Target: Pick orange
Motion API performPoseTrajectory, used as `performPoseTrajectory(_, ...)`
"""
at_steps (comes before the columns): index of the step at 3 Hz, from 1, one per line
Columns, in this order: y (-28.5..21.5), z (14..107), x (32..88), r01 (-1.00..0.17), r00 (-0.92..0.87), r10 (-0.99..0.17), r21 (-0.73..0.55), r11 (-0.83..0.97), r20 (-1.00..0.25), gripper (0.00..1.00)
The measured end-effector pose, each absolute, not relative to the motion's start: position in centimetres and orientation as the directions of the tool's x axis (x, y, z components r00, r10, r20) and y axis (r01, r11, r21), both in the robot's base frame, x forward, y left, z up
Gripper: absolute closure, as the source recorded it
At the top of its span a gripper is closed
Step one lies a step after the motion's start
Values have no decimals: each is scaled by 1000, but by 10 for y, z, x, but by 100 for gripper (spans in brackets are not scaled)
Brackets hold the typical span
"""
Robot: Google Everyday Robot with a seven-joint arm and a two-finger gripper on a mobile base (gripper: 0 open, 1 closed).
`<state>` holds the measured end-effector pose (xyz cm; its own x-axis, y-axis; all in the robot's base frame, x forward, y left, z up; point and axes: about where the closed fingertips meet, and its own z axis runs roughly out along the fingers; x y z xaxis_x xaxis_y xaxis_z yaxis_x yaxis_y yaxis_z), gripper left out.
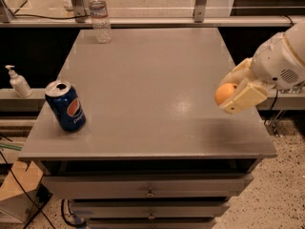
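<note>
Holds the orange (223,93) in the gripper (229,97), cream fingers (245,98) clamped on the fruit, one in front and below, the other behind and above, so that mostly its left side shows. Hangs it over the right part of the grey tabletop (147,70), seemingly off the surface, with a dim shadow on the table just beneath. Reaches in from the right on a white arm (281,61) that extends beyond the table's right edge.

Shares the tabletop with two other things, both well apart from the gripper: far to its left, near the front left corner, a blue Pepsi can (66,106), opened and leaning slightly; far off toward the back left, a clear plastic water bottle (99,13), upright by the rear edge. Shows, further left than the can and off the table, a white pump bottle (18,82) standing on a low ledge. Has drawers (150,185) under the table's front edge, below and to the left of the gripper, each with a small knob.
</note>
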<state>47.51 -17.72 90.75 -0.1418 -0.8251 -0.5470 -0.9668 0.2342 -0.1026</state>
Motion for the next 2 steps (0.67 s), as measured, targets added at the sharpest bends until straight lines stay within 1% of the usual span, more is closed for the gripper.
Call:
performPoseTrajectory(1,-179,976,481,-951,-42,-818,-229,210,-574,100)
performPoseTrajectory(2,-180,995,485,-940,-17,-815,-268,211,-579,100)
